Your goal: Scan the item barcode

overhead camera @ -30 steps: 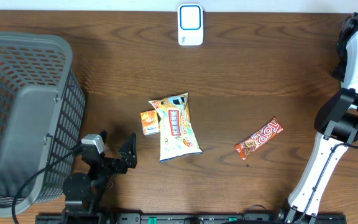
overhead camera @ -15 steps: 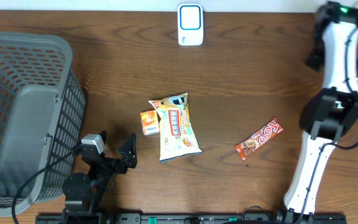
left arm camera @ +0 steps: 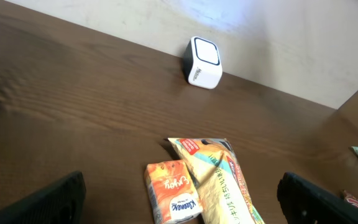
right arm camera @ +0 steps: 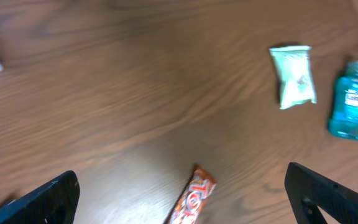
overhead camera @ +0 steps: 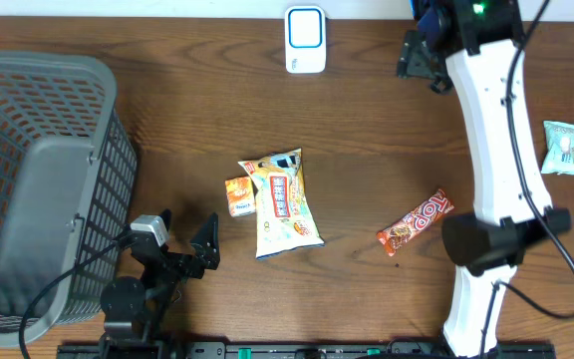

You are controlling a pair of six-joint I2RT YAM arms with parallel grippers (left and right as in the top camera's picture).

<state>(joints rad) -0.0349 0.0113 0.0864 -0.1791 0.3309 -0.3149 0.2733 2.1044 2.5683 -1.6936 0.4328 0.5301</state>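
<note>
The white barcode scanner (overhead camera: 305, 40) stands at the table's back edge, also in the left wrist view (left arm camera: 204, 62). Mid-table lie a yellow snack bag (overhead camera: 285, 202), an orange tissue pack (overhead camera: 239, 196) touching its left side, and a red candy bar (overhead camera: 415, 221) further right. My left gripper (overhead camera: 185, 231) rests open near the front, facing the tissue pack (left arm camera: 171, 191) and bag (left arm camera: 219, 180). My right gripper (overhead camera: 422, 50) hangs high at the back, right of the scanner, open and empty; the candy bar (right arm camera: 191, 196) lies nearer the table's front.
A grey mesh basket (overhead camera: 28, 170) fills the left side. A pale green packet (overhead camera: 563, 148) and a blue bottle (right arm camera: 348, 109) lie by the right edge. The right arm (overhead camera: 491, 150) stretches from front to back over the table's right part.
The right arm has swung from the right edge up and leftward to the back, uncovering the green packet. The left arm and the items have not moved.
</note>
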